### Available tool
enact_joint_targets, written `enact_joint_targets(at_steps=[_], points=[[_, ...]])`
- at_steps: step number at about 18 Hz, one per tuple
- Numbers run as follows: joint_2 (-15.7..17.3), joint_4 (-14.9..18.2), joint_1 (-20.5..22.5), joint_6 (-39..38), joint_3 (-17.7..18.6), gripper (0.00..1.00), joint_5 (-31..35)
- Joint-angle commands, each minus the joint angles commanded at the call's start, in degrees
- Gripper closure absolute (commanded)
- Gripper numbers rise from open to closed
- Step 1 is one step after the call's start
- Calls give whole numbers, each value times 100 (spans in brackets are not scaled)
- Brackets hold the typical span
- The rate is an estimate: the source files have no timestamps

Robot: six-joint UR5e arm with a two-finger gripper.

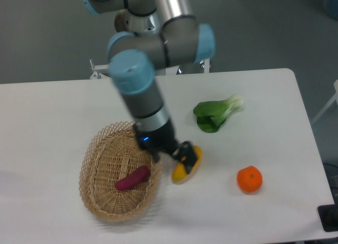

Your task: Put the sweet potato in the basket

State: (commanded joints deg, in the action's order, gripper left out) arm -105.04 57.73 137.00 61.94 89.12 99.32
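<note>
The magenta-purple sweet potato (133,178) lies inside the woven tan basket (96,154) at the front left of the table, resting on the basket's floor with nothing touching it. My gripper (171,155) hangs just right of the basket's rim, between the basket and a yellow fruit. It is open and holds nothing. One fingertip (186,150) overlaps the upper end of the yellow fruit in this view; whether it touches it I cannot tell.
The yellow elongated fruit (185,169) lies right of the basket. An orange round fruit (249,179) sits further right near the front. A green leafy vegetable (215,114) lies behind them. The arm's base stands at the table's back edge.
</note>
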Motion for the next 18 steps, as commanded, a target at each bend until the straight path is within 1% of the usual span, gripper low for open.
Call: enact_joint_targets(at_steps=[5,8,10,18], points=[[246,256,835,1326,9,0,-589],[369,431,1205,2013,9,0,-783],[440,458,1337,2120,26,0,-914],[466,458,1355,2112,79,0,-976]])
